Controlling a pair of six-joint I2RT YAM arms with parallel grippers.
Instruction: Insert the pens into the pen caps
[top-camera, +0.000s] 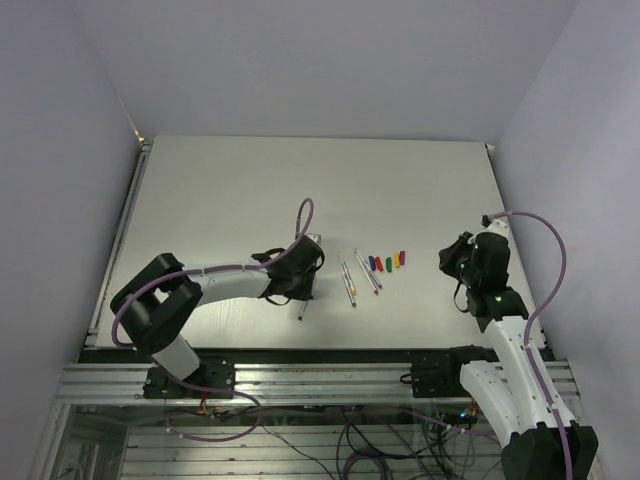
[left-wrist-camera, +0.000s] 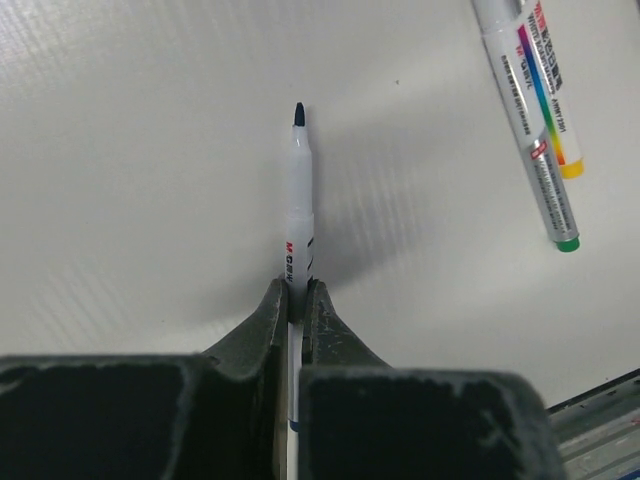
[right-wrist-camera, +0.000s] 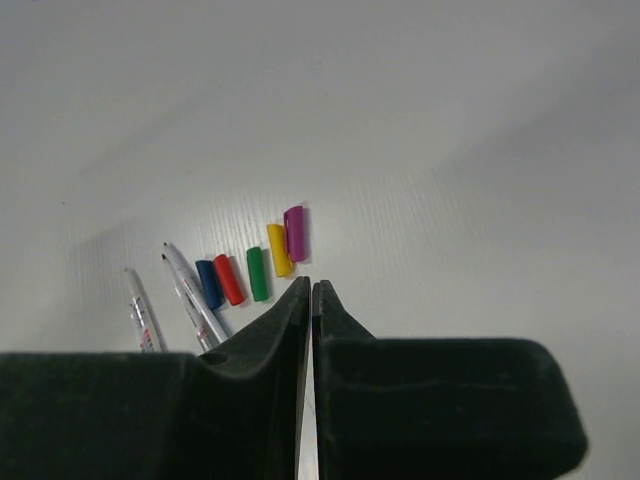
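**Left pincer (left-wrist-camera: 297, 293) clamped on one pen (left-wrist-camera: 299, 195); right pincer (right-wrist-camera: 310, 287) shut on nothing.**

The held pen sticks straight out past the left fingertips, dark tip leading, over the pale table (top-camera: 220, 190). I cannot tell whether it touches the surface. Just to its right lie loose pens (right-wrist-camera: 197, 297), among them a yellow-ended pen (left-wrist-camera: 550, 90) and a green-ended pen (left-wrist-camera: 520, 130) side by side. Beyond those, the caps sit in a close row: blue cap (right-wrist-camera: 209, 284), red cap (right-wrist-camera: 229, 279), green cap (right-wrist-camera: 257, 273), yellow cap (right-wrist-camera: 279, 250) and magenta cap (right-wrist-camera: 294, 232), the last two touching. The right pincer hangs apart from that row with its fingers pressed together. The caps lie ahead of its tips, and it touches none.
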